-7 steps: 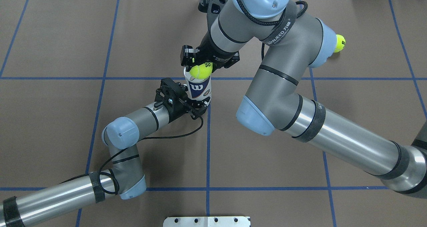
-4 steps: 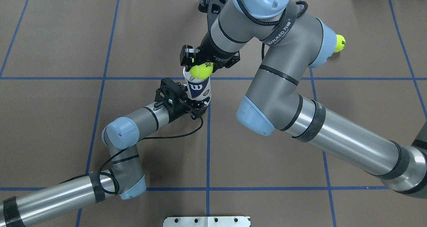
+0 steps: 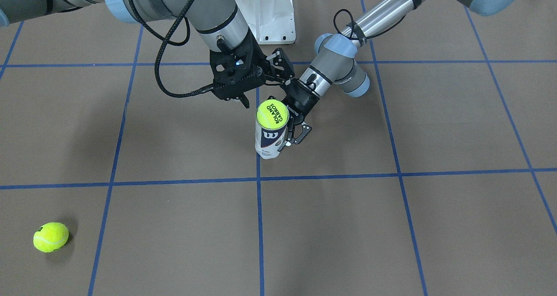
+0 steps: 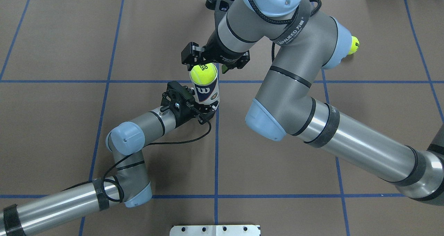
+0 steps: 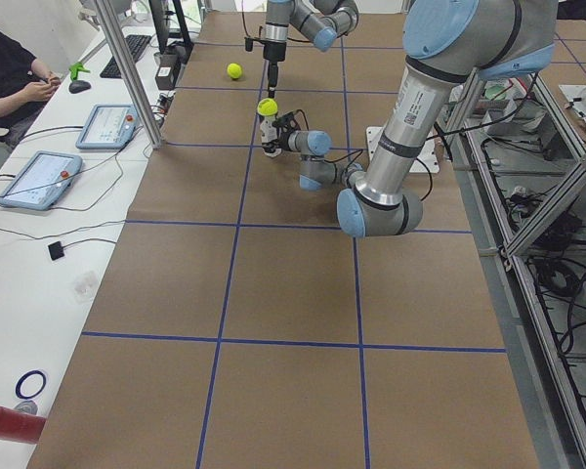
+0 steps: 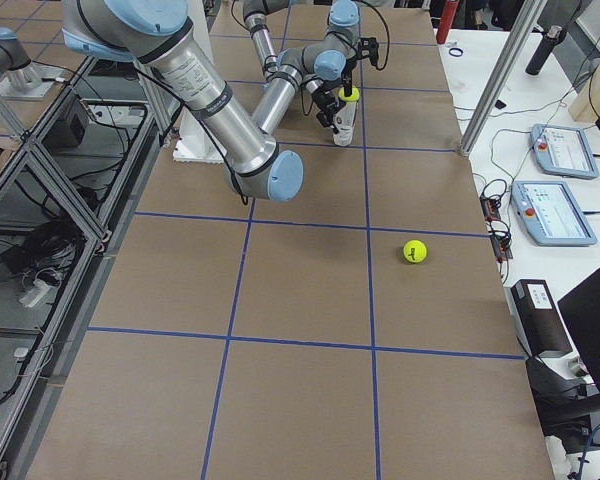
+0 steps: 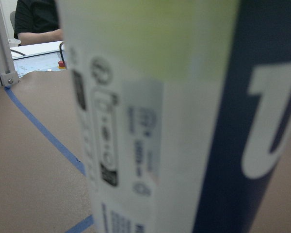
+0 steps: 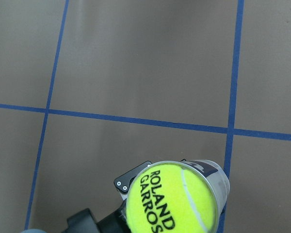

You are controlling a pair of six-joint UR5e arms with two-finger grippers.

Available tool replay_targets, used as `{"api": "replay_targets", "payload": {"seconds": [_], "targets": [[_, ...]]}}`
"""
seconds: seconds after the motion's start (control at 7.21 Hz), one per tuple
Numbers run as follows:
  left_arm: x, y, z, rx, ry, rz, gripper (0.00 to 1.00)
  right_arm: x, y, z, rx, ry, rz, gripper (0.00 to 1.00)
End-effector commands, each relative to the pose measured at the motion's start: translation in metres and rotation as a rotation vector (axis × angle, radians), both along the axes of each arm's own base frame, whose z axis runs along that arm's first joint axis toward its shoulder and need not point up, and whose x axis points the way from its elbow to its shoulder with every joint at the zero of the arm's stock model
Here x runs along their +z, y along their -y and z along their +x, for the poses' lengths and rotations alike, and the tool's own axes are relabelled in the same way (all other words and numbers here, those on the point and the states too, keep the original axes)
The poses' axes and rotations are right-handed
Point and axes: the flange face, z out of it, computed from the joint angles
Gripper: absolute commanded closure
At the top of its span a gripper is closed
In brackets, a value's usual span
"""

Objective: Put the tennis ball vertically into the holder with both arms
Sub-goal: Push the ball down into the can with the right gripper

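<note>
Yellow tennis ball (image 4: 203,73) now seated in the mouth of the holder (image 4: 207,93), upper half proud of the rim, "ROLAND GARROS" print facing up. One second ago the right gripper (image 4: 208,61) was closed over it; since then it has let go and lifted off, fingers apart, clear of the ball. Holder upright on the brown table (image 4: 277,166), position unchanged. Left gripper (image 4: 209,113) stays clamped on its lower body. Second ball (image 3: 51,237) lies well apart, unmoved.
</note>
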Motion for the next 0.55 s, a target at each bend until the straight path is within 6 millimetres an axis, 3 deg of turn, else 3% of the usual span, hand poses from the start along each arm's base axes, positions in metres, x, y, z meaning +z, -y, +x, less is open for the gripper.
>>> {"api": "replay_targets", "payload": {"seconds": [0.0,0.42], "targets": [[-0.0003,-0.0002,0.0,0.0,0.0,0.001,0.08,-0.0014,0.0,0.0034,0.003,0.004,0.002,0.01],[-0.0003,-0.0002,0.0,0.0,0.0,0.001,0.08,-0.0019,-0.0002,0.0039,0.006,0.006,0.0,0.01]]}}
